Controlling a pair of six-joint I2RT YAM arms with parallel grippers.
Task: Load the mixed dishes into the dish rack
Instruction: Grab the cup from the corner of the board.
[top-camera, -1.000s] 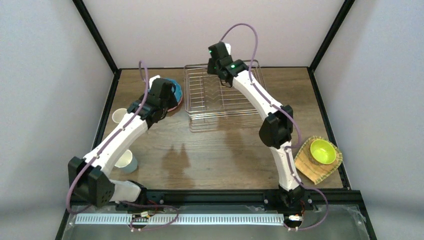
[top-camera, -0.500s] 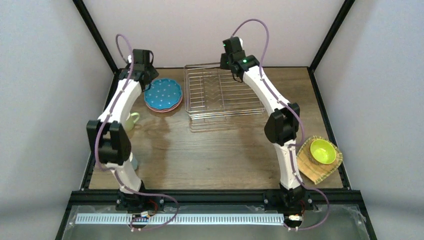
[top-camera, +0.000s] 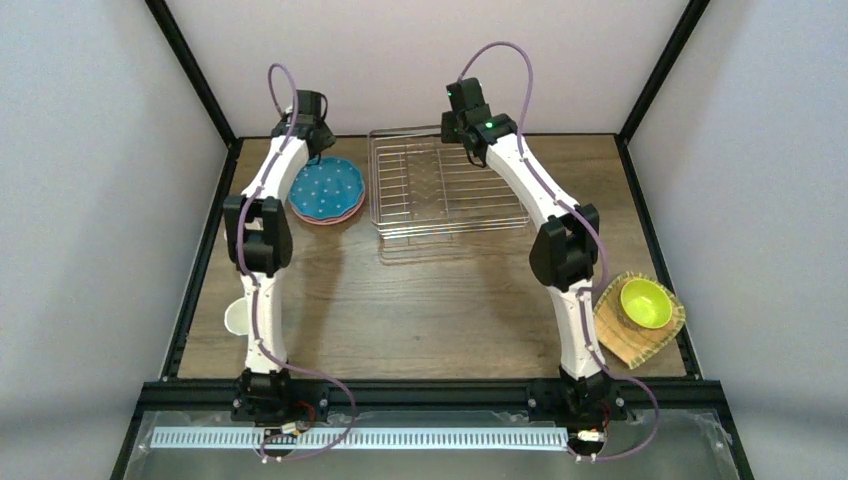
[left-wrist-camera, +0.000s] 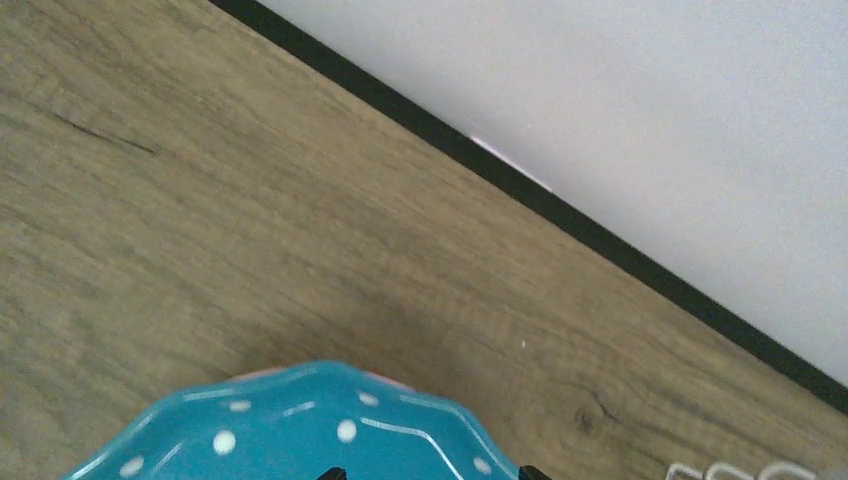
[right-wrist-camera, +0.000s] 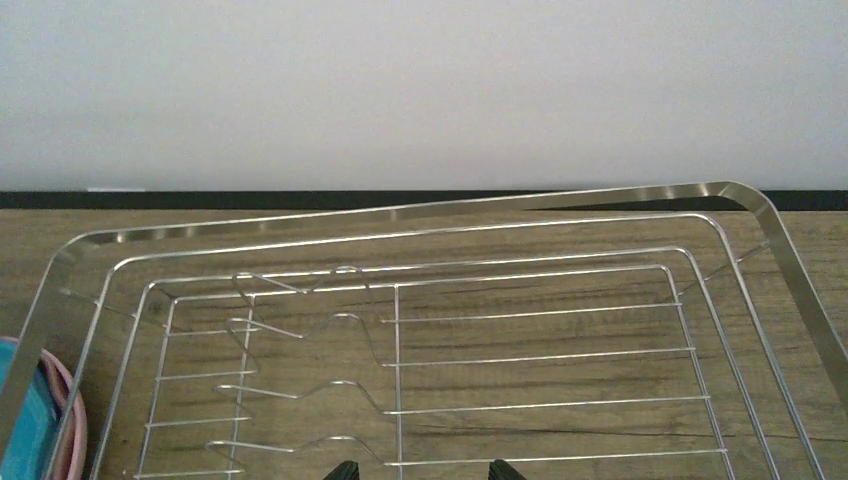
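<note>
Since half a second ago the left arm has swung right, uncovering a pale mug. The left gripper, its claw wide apart and empty, hangs over the far rim of the blue dotted plate, probably to pinch that edge. The dish rack holds nothing. The right gripper, also apart, hovers over its far side. The lime bowl sits far right.

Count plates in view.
2: blue dotted plate stacked on pink plate, left of the dish rack. Stack may hide more.
</note>
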